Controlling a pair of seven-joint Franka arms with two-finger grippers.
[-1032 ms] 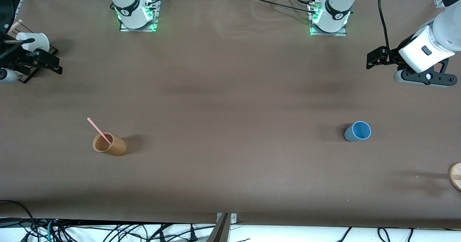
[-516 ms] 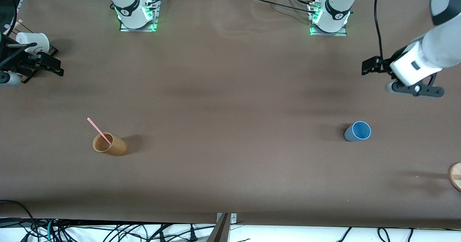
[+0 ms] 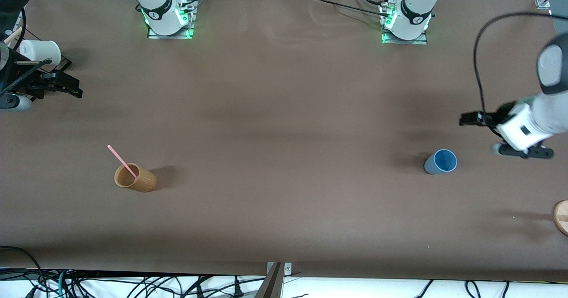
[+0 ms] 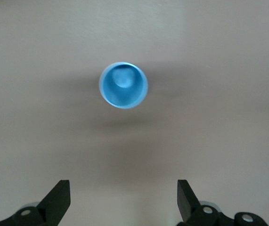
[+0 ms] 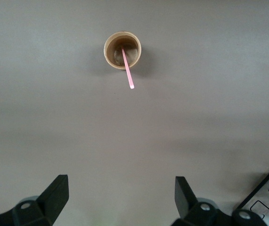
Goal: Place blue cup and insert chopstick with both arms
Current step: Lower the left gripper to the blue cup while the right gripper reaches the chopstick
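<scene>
The blue cup (image 3: 440,161) stands upright at the left arm's end of the table; the left wrist view shows its open mouth from above (image 4: 123,85). The pink chopstick (image 3: 121,159) leans in the brown cup (image 3: 135,178) toward the right arm's end, and shows in the right wrist view (image 5: 127,71) with that cup (image 5: 122,50). My left gripper (image 3: 471,119) hangs open and empty in the air close to the blue cup, its fingertips (image 4: 59,195) apart. My right gripper (image 3: 69,86) is open and empty over the table's right-arm end, well apart from the brown cup.
A white cup (image 3: 41,50) sits on a black rack (image 3: 33,92) at the right arm's end of the table; the rack's corner shows in the right wrist view (image 5: 266,197). A round wooden piece (image 3: 562,217) lies at the table's edge at the left arm's end.
My left gripper has come down and toward the front camera, closer to the blue cup. My right gripper has shifted slightly. The cups and the chopstick have not moved.
</scene>
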